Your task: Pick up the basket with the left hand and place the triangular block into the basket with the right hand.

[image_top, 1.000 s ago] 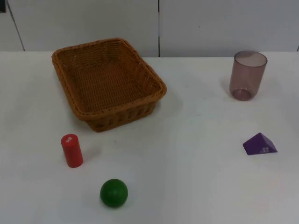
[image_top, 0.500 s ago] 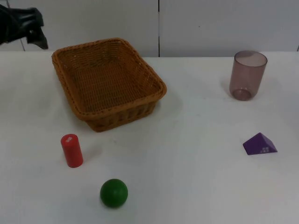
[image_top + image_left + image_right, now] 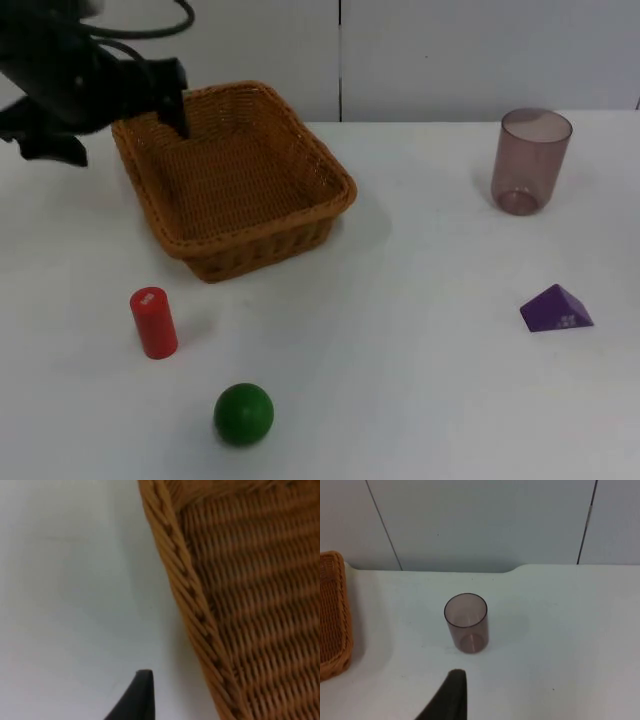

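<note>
Left gripper [image 3: 125, 125] sits at upper left of the top view, over the far-left corner of the wicker basket [image 3: 235, 180]. One black finger [image 3: 178, 112] points down just inside the basket's back rim, the other finger [image 3: 55, 148] lies outside over the white table [image 3: 400, 350], so the jaws look spread wide across the rim with nothing gripped. In the left wrist view the basket rim [image 3: 192, 610] runs diagonally, woven interior on one side, bare table on the other; a black fingertip [image 3: 137, 700] stands over the table just beside the rim, not clearly touching it. Basket rests flat on the table, upper left of centre in the top view, nothing inside it. Purple triangular block [image 3: 556, 309] lies on the table at the right edge, mid-height, well apart from the basket. Translucent purple cup [image 3: 530, 160] stands upright at upper right, near the grey partition wall [image 3: 450, 50]. Red cylinder [image 3: 153, 322] upright at lower left, below the basket; green ball [image 3: 243, 413] near bottom centre-left, just beside the cylinder. Right wrist view looks across the table at the cup [image 3: 465, 622], a basket edge [image 3: 332, 620] and the wall; one right gripper fingertip [image 3: 451, 697] shows, so can't tell how far the right gripper is open, and it holds nothing visible. Right arm waits.
</note>
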